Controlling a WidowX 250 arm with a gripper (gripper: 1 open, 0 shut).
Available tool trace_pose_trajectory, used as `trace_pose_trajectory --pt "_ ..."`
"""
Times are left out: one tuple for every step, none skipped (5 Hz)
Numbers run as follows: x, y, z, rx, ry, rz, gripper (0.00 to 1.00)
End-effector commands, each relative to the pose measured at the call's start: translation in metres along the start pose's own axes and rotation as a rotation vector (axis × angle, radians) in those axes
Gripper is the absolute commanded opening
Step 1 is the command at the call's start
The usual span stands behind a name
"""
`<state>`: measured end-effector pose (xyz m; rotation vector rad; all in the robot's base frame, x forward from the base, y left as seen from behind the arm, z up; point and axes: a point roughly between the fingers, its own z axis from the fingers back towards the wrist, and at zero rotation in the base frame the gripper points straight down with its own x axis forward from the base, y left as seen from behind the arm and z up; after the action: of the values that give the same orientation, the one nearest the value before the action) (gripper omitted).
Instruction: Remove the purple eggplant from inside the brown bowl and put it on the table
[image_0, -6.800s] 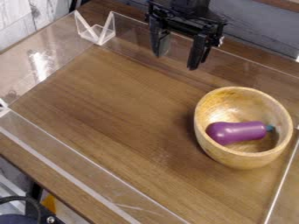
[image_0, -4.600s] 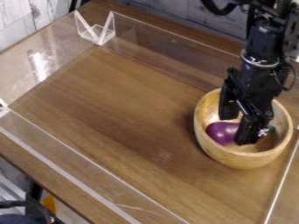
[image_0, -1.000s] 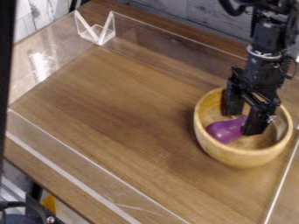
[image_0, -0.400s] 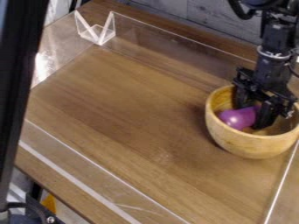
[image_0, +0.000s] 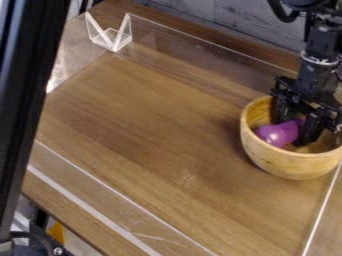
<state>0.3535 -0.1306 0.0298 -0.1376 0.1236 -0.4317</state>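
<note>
Eggplant (image_0: 278, 133) sits inside the bowl (image_0: 283, 160), directly below the gripper (image_0: 298, 113), as the jaws, spread a second ago, draw closed. Dark fingers and linkage hide the fruit's upper end, leaving it impossible to tell whether the grip is firm. The bowl, too, has shifted slightly along with the gripper since a second ago, and the eggplant inside has turned, its visible end now tipped toward the near rim beneath the fingers. The movement suggests contact, perhaps with the bowl itself, but the removal remains undone: the fruit is still within the rim. A straight lift would likely show whether it is caught; a sideways pull could drag the bowl. Pictured are one gripper, one bowl, one eggplant, one table (image_0: 147, 125) stretching out beside and below the gripper, and one clear bracket (image_0: 111, 34) well apart from it.
</note>
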Motion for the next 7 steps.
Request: trace_pose_trajectory --pt "0.001 -0.011 -0.011 -0.006 0.000 -0.033 0.00" --pt "-0.001 -0.012 -0.018 -0.008 0.007 -0.045 0.00" --pt "-0.002 -0.025 -0.012 -0.008 0.016 -0.068 0.00" --pt "-0.003 -0.037 -0.006 -0.008 0.026 -0.092 0.00" --pt "-0.004 -0.038 -0.013 -0.012 0.026 -0.062 0.00" --pt "-0.005 -0.039 -0.020 -0.017 0.023 -0.030 0.00" --pt "-0.010 -0.042 -0.009 -0.004 0.031 -0.131 0.00"
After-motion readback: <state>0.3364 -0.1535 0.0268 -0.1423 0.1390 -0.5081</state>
